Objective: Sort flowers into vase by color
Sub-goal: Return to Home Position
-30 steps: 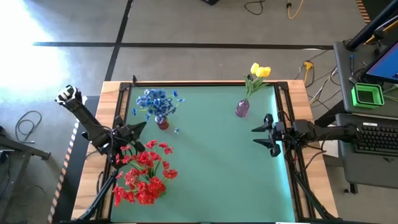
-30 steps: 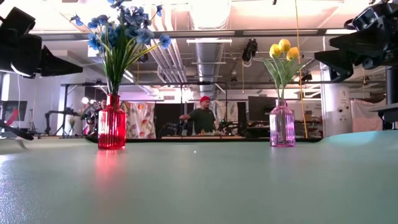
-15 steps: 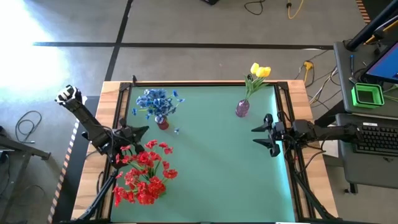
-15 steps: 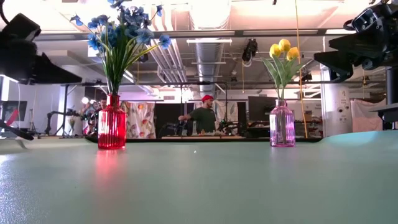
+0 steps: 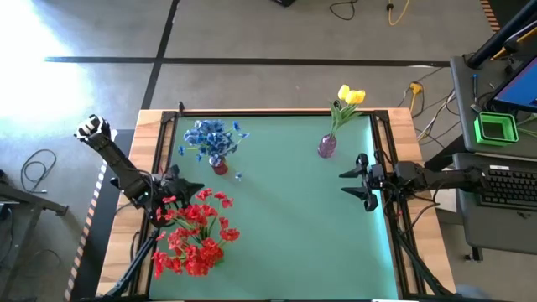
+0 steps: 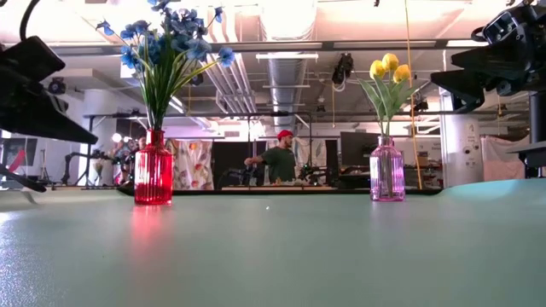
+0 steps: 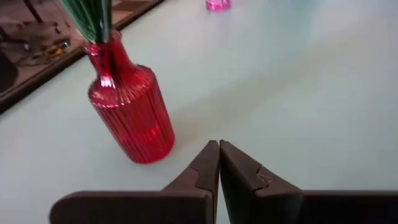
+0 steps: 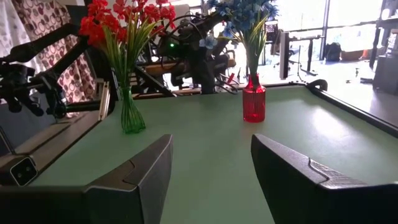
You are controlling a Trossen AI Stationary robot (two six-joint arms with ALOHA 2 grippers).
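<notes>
**While both arms hang clear, all flowers stand sorted in three vases**

As seen from the floor beside the rig, every flower on the table [image 5: 302,243] is in a vase and nothing lies loose on the green mat.

- The blue flowers [image 5: 211,137] stand upright in the red vase [image 5: 220,167], at the far left part of the mat.
- The yellow tulips [image 5: 351,96] are in the purple vase [image 5: 327,147], at the far right part. Their heads lean out towards the far edge.
- The red flowers [image 5: 195,231] fill the near left part. From above they hide their holder, but the right wrist view shows them upright in the green vase [image 8: 131,117].

The left gripper [image 7: 219,144] is held above the mat near the left edge, between the red vase and the red flowers. Its fingers are pressed together with nothing between them. It is near the red vase but not touching it.

The right gripper [image 5: 346,184] hangs at the right edge of the table, near the purple vase but apart from it. Its fingers are half open and empty, pointing across the mat towards the left arm.

A person [image 6: 277,160] stands at a bench in the room beyond the table.
</notes>
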